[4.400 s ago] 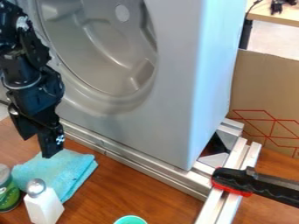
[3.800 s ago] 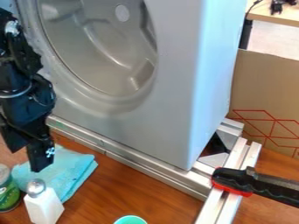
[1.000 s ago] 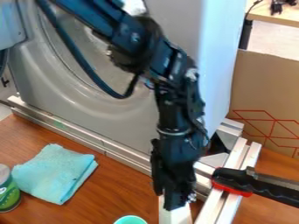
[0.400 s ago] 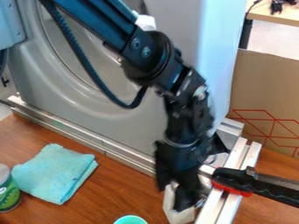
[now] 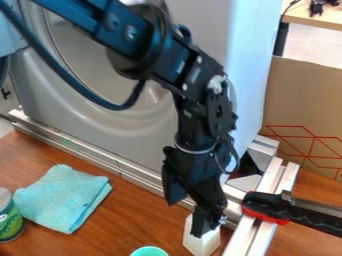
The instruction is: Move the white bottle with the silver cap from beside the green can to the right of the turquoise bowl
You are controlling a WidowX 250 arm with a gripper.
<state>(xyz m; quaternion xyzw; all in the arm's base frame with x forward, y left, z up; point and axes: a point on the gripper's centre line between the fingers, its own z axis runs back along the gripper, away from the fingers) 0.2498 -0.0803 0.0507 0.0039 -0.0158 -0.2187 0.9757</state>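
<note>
The end effector (image 5: 185,220) is hanging low over the table (image 5: 140,220), close to the metal bars (image 5: 272,176). It is standing open, with one finger higher on the view's left and the other lower, in front of the white bottle (image 5: 202,244). The bottle is standing up on the table, just under the end effector and a bit to the view's right. Its long way is going up and down.

The lower finger is hiding the bottle's top, so I can't tell if they are touching. The bottle's foot is sitting right by the view's bottom edge. That edge is cutting off the green cup (image 5: 149,251), and the left edge is cutting off the green can (image 5: 9,220). A blue cloth (image 5: 62,198) is lying near the can.
</note>
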